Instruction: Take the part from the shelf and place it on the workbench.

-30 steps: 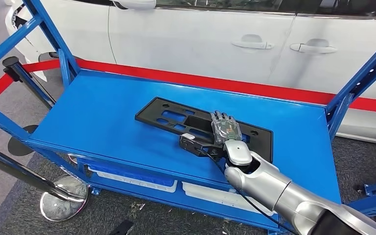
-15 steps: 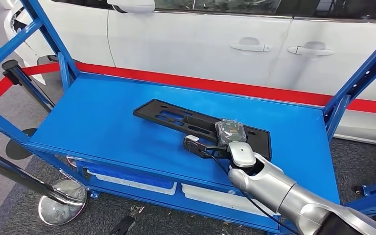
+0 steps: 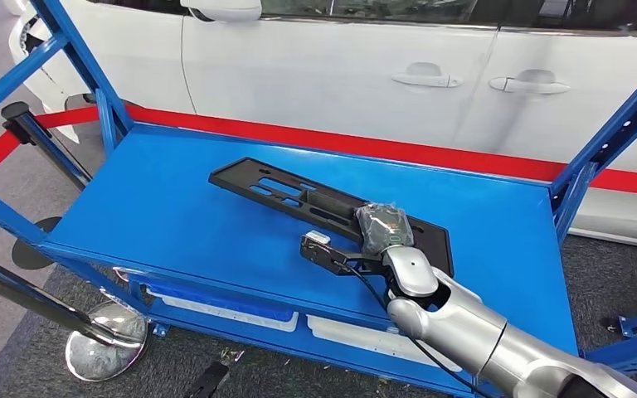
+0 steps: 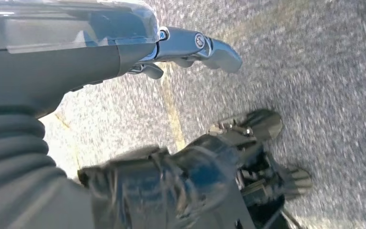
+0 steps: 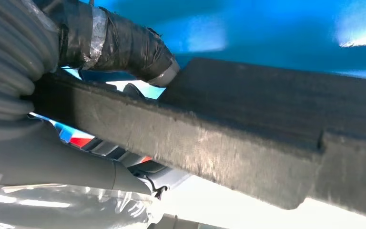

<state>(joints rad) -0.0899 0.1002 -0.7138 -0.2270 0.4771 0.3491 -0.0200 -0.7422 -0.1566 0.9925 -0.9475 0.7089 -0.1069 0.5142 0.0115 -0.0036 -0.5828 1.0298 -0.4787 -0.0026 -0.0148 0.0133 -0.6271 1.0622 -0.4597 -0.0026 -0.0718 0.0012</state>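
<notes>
The right hand grips the black plastic part by its right end, fingers curled over the top, the part's left end tilted up off the blue shelf. Open blue surface lies all round it, widest to the left; the shelf's near edge is close under the wrist. The white car stands beyond the far edge. The right wrist view shows the part's rough edge clamped up close. The left hand hangs over grey floor, fingers apart, holding nothing.
</notes>
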